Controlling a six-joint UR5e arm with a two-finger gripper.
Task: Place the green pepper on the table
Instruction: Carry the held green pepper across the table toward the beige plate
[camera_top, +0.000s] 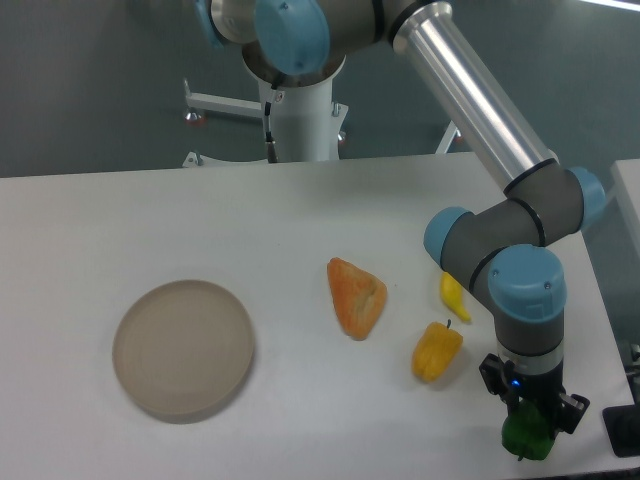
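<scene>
Camera view, fixed, looking across the table (150, 215) from its near edge. Down at the near right corner of the white top: the gripper (528, 415), pointed downward at a slant, with the green pepper (527, 436) caught between its dark fingers. Jaws clenched on the pepper, gripping its upper part. Glossy green body showing below the fingertips, a short stem poking out at the lower left of it. Hard to tell whether the pepper's underside rests on the tabletop or hangs above it; the angle does not settle it.

Above the gripper, a blue-capped wrist joint, then a grey elbow section, then a long silver tube rising to the far left toward the arm's base at the far edge.

Just left of the gripper, a yellow-orange pepper (436, 351) lying on the table, apart from the green one. Slightly farther back and right of that, a small yellow piece (453, 295), partly hidden behind the arm's wrist. Near the middle of the table, an orange wedge-shaped item (356, 297), pointed end toward the near side. Well to the left, a round beige plate (183, 349), flat on the tabletop and well apart from everything else.
</scene>
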